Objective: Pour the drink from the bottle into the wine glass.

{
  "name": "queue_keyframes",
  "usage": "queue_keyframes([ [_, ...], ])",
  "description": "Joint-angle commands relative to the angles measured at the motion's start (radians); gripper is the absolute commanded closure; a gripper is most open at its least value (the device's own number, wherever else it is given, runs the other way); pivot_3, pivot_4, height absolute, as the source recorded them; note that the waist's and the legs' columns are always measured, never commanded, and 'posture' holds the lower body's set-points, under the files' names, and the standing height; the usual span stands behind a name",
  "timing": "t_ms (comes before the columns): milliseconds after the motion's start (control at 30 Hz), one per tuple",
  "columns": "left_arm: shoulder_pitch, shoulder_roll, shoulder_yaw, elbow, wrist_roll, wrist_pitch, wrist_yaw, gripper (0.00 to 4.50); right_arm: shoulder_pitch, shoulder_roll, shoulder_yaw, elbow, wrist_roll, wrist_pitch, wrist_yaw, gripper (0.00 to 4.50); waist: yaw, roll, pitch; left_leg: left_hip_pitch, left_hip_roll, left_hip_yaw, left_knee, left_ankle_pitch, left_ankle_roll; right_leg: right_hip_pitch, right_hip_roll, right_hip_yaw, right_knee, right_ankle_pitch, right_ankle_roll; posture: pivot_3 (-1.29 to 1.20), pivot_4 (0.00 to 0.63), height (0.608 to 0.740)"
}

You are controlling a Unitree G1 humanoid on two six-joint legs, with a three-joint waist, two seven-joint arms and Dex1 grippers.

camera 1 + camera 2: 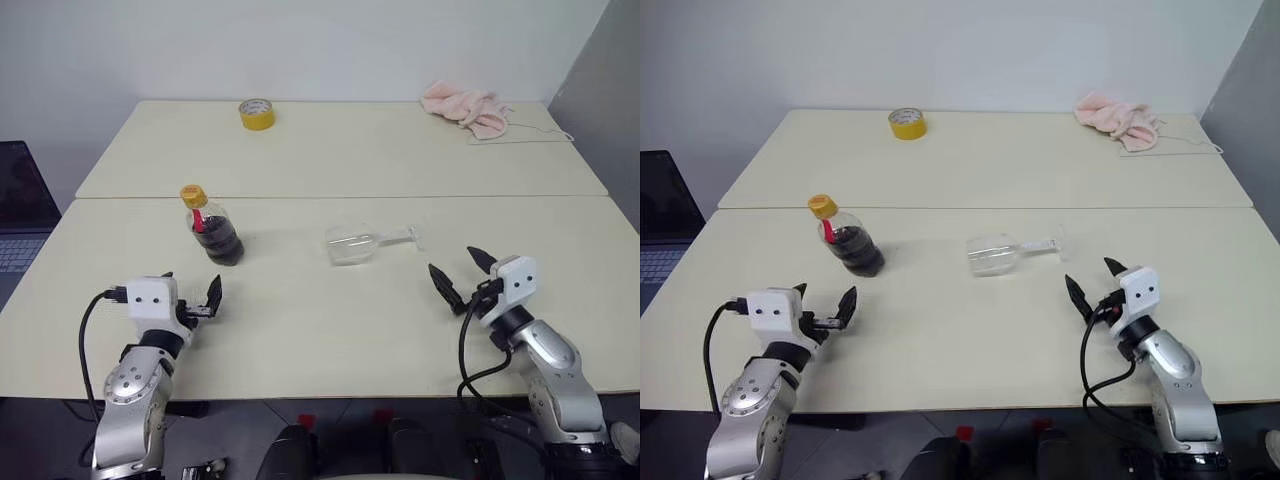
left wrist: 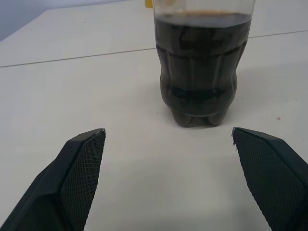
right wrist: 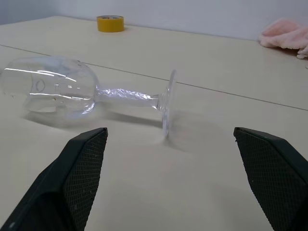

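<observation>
One bottle (image 1: pixel 213 230) of drink (image 2: pixel 202 72). One glass (image 1: pixel 362 242), lying on its side. One yellow tape roll (image 1: pixel 256 114). One pink cloth (image 1: pixel 465 108). Two desks (image 1: pixel 330 310), pushed together. One laptop (image 1: pixel 22 205).

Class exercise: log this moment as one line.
bottle upright, capped | wine glass lying on its side, empty | left claw open, near bottle | right claw open, near glass
</observation>
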Motion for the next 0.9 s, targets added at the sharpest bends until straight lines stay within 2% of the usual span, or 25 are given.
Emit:
queue_keyframes([
  [33,-0.010,0.013,0.023,-0.029,0.004,-0.035,0.003,0.04,-0.012,0.013,-0.027,-0.025,0.024,-0.022,-0.010,0.00,0.000,0.000,0.000,0.000,0.000,0.000,0.000,0.000,0.000,0.000,0.000,0.000,0.000,0.000,0.000,0.00,0.150,0.740],
  [200,-0.005,0.013,0.013,-0.051,0.004,-0.011,0.005,0.04,-0.011,0.018,-0.031,-0.048,0.002,-0.031,-0.031,0.00,0.000,0.000,0.000,0.000,0.000,0.000,0.000,0.000,0.000,0.000,0.000,0.000,0.000,0.000,0.000,0.00,0.150,0.740],
  [400,-0.009,0.025,0.017,-0.071,-0.007,0.006,-0.010,0.04,-0.005,0.011,-0.013,-0.118,0.025,0.052,-0.036,0.00,0.000,0.000,0.000,0.000,0.000,0.000,0.000,0.000,0.000,0.000,0.000,0.000,0.000,0.000,0.000,0.00,0.150,0.740],
  [533,-0.007,0.053,0.002,-0.080,0.023,0.006,-0.014,0.04,-0.001,0.001,0.001,-0.155,0.053,0.067,0.006,0.00,0.000,0.000,0.000,0.000,0.000,0.000,0.000,0.000,0.000,0.000,0.000,0.000,0.000,0.000,0.000,0.00,0.150,0.740],
  [767,-0.027,0.053,0.016,-0.140,-0.028,0.068,-0.012,0.04,0.012,-0.035,0.037,-0.239,0.101,0.100,0.083,0.00,0.000,0.000,0.000,0.000,0.000,0.000,0.000,0.000,0.000,0.000,0.000,0.000,0.000,0.000,0.000,0.00,0.150,0.740],
  [900,-0.015,0.082,0.003,-0.151,-0.054,0.098,-0.072,0.04,0.006,-0.074,0.053,-0.283,0.128,0.170,0.104,0.00,0.000,0.000,0.000,0.000,0.000,0.000,0.000,0.000,0.000,0.000,0.000,0.000,0.000,0.000,0.000,0.00,0.150,0.740],
])
